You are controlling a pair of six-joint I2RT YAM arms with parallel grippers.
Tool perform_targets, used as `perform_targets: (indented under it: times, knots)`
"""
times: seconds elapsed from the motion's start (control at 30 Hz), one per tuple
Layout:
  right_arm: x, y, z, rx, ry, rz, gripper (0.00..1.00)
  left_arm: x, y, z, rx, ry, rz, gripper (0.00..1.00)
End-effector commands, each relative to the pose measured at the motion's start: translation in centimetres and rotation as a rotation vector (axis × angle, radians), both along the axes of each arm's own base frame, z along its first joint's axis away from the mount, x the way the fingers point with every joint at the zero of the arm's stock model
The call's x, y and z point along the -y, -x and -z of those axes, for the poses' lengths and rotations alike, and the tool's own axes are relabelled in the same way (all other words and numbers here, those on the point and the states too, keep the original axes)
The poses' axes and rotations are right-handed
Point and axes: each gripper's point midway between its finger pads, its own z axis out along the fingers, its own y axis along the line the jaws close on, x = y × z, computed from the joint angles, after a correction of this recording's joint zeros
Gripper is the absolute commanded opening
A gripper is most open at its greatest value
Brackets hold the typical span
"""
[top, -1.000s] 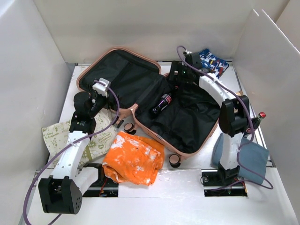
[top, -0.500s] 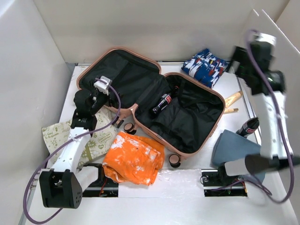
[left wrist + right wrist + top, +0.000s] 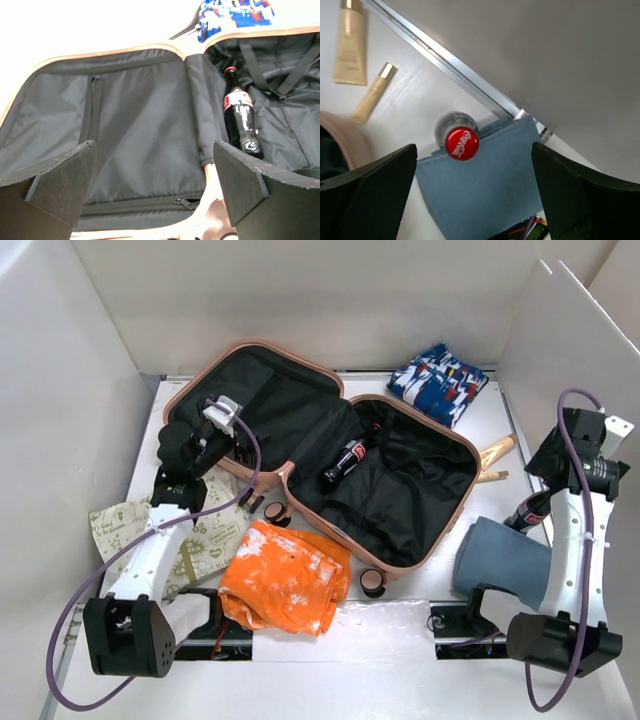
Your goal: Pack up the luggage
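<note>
White table (image 3: 390,625), white walls (image 3: 300,300) on three sides.
Luggage (image 3: 410,495) lies open mid-table; left claw (image 3: 154,146) spread over its lining, right claw (image 3: 473,146) spread above a bottle (image 3: 462,143).

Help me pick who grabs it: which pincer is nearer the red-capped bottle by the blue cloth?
Right. The right pincer hangs open just above the bottle, looking down on its cap; the left pincer is across the table, over the luggage's lid half.

An open salmon-pink hard-shell suitcase (image 3: 420,490) is set at the white table's (image 3: 505,425) centre, crumpled orange cloth (image 3: 285,580) by its near edge.
</note>
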Motion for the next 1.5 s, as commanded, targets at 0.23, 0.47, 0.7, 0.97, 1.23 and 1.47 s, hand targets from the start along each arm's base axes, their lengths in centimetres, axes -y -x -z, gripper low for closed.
perform_targets:
  times: [0.23, 0.47, 0.7, 0.97, 1.23, 1.47]
  knots:
    - [2.0, -0.9, 2.0, 0.088, 0.046, 0.076, 1.0, 1.7, 0.9, -4.7, 0.077, -0.001, 0.052, 1.0]
    - [1.2, -3.5, 3.6, 0.168, 0.017, -0.026, 0.85, 2.7, 1.6, -4.9, 0.076, -0.025, 0.04, 1.0]
    - [1.4, -3.1, 3.3, 0.191, 0.038, -0.013, 0.34, 3.5, 2.2, -5.4, 0.105, -0.049, 0.046, 1.0]
    - [1.4, -2.2, 0.1, 0.242, 0.118, -0.06, 0.0, 3.3, 2.3, -5.3, 0.104, -0.05, 0.037, 1.0]
    - [-0.9, -4.1, -10.2, 0.392, 0.257, -0.205, 0.0, 3.7, 2.5, -5.1, 0.101, -0.042, 0.045, 1.0]
    - [-8.3, -7.8, -17.5, 0.403, 0.391, -0.316, 0.0, 3.0, 2.7, -4.6, 0.1, -0.045, 0.0, 1.0]
